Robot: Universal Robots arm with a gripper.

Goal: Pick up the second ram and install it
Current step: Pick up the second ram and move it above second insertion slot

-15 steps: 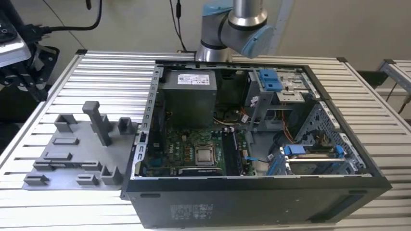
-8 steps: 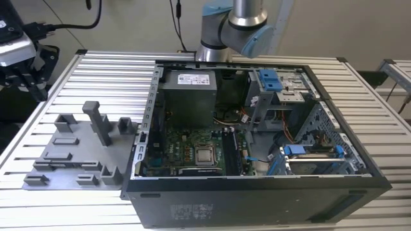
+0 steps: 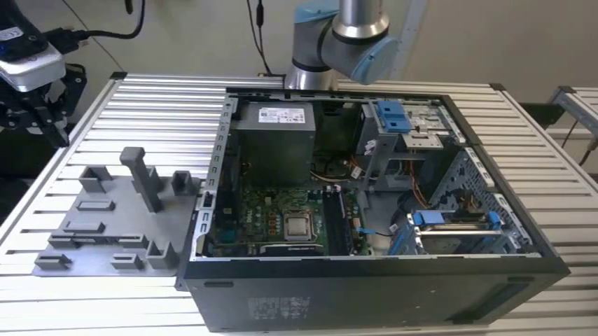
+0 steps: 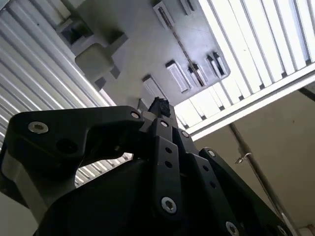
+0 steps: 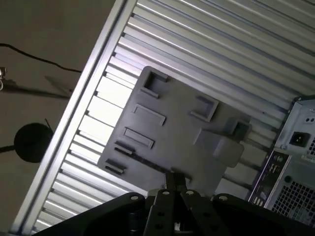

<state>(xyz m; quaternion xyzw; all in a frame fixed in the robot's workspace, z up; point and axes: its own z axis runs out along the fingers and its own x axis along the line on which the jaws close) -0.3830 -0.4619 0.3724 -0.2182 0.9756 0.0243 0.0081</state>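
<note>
So, the gripper [image 3: 38, 119] hangs in the upper left corner of the exterior view, over the far left edge of the slatted metal table [image 3: 159, 105] and well apart from the open PC case [image 3: 374, 294] that takes up the middle and right of the frame. In both wrist views its fingertips [image 5: 174, 179] look pinched together with nothing between them, so I'd call it closed and empty. They hover above the grey plastic tray [image 3: 103, 210], which lies flat on the table in the lower left of the exterior view, just beside the case's left wall. The second ram [image 5: 142, 160] looks to be the thin dark strip standing on edge in a long slot of that tray. You can see the same thin line in the second wrist view, running along the tray between its little rectangular pockets, but it's too edge-on to make out any chips. Inside the case the green motherboard [image 3: 262, 217] lies flat with the square silver processor [image 3: 299, 225] near its lower middle. The arm [image 3: 341, 35] rises at the top centre of the frame, behind the case.
</note>
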